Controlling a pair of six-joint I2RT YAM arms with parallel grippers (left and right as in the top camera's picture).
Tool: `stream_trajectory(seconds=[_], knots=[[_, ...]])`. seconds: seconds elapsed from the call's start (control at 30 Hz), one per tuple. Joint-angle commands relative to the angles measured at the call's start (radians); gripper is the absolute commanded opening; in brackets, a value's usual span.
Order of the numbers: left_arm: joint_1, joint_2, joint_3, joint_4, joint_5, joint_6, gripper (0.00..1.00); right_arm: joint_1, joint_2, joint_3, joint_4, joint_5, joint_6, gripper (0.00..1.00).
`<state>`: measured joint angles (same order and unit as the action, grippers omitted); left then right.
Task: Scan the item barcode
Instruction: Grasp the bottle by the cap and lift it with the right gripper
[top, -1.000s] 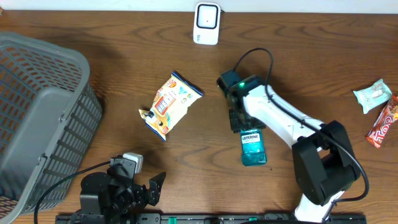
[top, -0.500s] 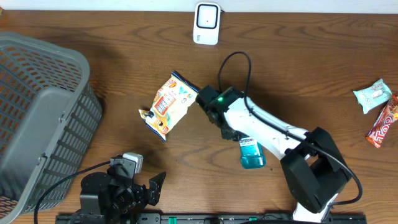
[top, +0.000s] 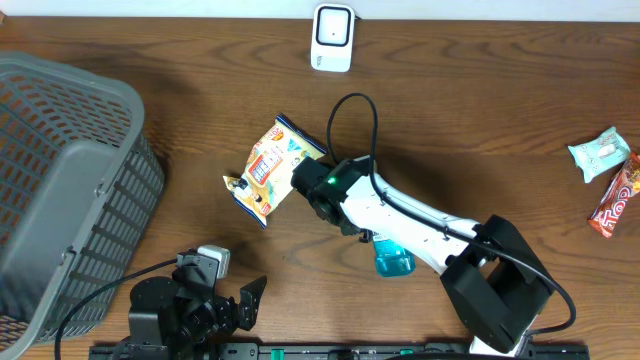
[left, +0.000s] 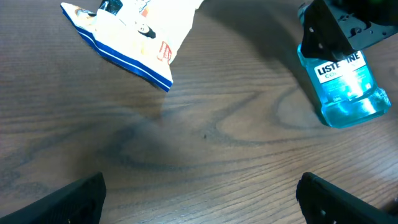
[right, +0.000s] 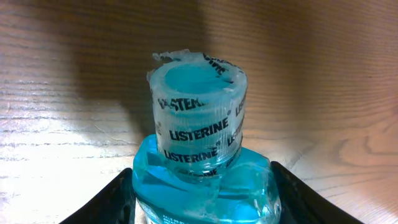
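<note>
A blue Listerine mouthwash bottle (top: 392, 260) is held in my right gripper (right: 202, 202), whose jaws are shut on its shoulders just below the sealed cap (right: 199, 118). It hangs over the wood near the middle of the table, right of a yellow and white snack bag (top: 272, 168). In the left wrist view the bottle (left: 342, 81) shows at upper right and the bag (left: 134, 31) at upper left. A white barcode scanner (top: 332, 38) stands at the far edge. My left gripper (left: 202, 205) stays open at the near edge with only bare wood between its fingers.
A large grey basket (top: 70, 180) fills the left side. A pale green packet (top: 600, 152) and a red snack bar (top: 612, 200) lie at the far right. The right arm's black cable (top: 350, 110) loops above the bag.
My right arm has swung left and toward the front with the bottle, from beside the table's centre to just next to the snack bag. The left arm has not moved.
</note>
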<state>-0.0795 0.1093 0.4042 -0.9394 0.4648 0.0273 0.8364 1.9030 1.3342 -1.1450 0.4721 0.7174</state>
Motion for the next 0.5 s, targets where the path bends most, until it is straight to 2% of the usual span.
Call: stream_trajectory(seconds=[0.0, 0.13, 0.33, 0.37, 0.47], knots=[[0.002, -0.003, 0.009, -0.003, -0.005, 0.010, 0.98, 0.003, -0.001, 0.021, -0.001, 0.034, 0.029, 0.63], [0.002, -0.003, 0.009, -0.002, -0.005, 0.010, 0.98, 0.002, -0.001, 0.022, 0.000, 0.050, 0.026, 0.75], [0.002, -0.003, 0.009, -0.003, -0.005, 0.010, 0.98, -0.003, -0.001, 0.077, -0.063, 0.053, 0.018, 0.80], [0.002, -0.003, 0.009, -0.003, -0.005, 0.010, 0.98, -0.005, -0.001, 0.087, -0.077, 0.053, 0.018, 0.85], [0.002, -0.003, 0.009, -0.003, -0.005, 0.010, 0.98, -0.013, -0.001, 0.133, -0.116, 0.033, 0.018, 0.89]])
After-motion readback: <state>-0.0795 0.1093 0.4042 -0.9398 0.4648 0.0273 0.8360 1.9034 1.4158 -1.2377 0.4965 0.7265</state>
